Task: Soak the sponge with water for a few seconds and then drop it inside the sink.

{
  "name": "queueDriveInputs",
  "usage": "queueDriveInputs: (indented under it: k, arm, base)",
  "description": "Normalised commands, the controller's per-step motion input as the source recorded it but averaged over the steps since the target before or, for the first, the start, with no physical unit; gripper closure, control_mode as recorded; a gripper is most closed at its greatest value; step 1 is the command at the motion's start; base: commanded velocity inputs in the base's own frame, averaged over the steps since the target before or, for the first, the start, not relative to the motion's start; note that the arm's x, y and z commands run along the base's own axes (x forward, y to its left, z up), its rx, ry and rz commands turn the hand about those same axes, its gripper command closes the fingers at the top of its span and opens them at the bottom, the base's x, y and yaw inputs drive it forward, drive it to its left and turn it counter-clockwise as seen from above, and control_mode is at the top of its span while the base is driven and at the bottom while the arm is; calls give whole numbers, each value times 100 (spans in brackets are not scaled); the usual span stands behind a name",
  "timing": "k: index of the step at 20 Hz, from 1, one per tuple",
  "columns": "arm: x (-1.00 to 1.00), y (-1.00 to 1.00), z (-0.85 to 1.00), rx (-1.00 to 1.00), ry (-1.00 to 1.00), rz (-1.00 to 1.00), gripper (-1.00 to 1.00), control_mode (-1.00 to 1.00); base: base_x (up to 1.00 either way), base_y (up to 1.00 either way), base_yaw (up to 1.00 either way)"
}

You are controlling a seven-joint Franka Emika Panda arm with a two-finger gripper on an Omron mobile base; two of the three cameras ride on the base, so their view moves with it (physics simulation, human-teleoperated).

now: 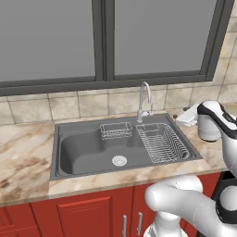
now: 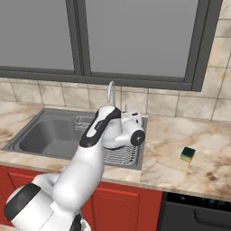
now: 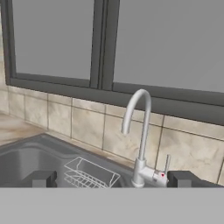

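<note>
Progress: barely started, by my reckoning; nothing soaked, nothing dropped, and no stream runs from the spout.
My gripper [image 3: 112, 178]: two small dark finger tips [image 3: 43, 178] set wide apart at 6 o'clock of the hand view, nothing between them, so I carry nothing.
My aim: I am looking straight at the curved chrome faucet [image 3: 139, 131], its small lever at about 4 o'clock of the spout base with a tiny red mark on it.
Sponge: the small yellow block with the dark green scrub layer [image 2: 188, 154] lies on the marbled beige stone counter [image 2: 176, 169], well apart from me, at 3 o'clock of the basin in the right base view.
Sink: the large dark grey rectangular metal basin [image 1: 83, 150] lies open, round silver drain [image 1: 119, 160] at its middle, a small wire basket [image 1: 116, 131] at the back wall and a long wire rack [image 1: 161, 142] along its 3 o'clock side.
Still to do: my guess is water on first, then fetch the sponge, hold it under the stream a few seconds, then let it go over the basin.
Writing: none that I can read; no brand or label on faucet, sponge or the red cabinet doors [image 1: 83, 215]; the red mark on the lever is too small to make out.
</note>
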Motion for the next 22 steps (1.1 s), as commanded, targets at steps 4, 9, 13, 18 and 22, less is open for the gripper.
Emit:
queueDriveInputs:
  k: [4, 9, 13, 18, 22]
  arm:
    - [30, 0, -7, 0, 0, 1, -100, -100]
    - [34, 0, -7, 0, 0, 1, -100, -100]
    - [28, 0, -13, 0, 0, 2, -100, -100]
    - [13, 0, -15, 0, 0, 1, -100, -100]
    - [14, 0, -13, 0, 0, 0, -100, -100]
  base:
    - [0, 0, 0]
    - [0, 0, 0]
    - [0, 0, 0]
    - [0, 0, 0]
    - [0, 0, 0]
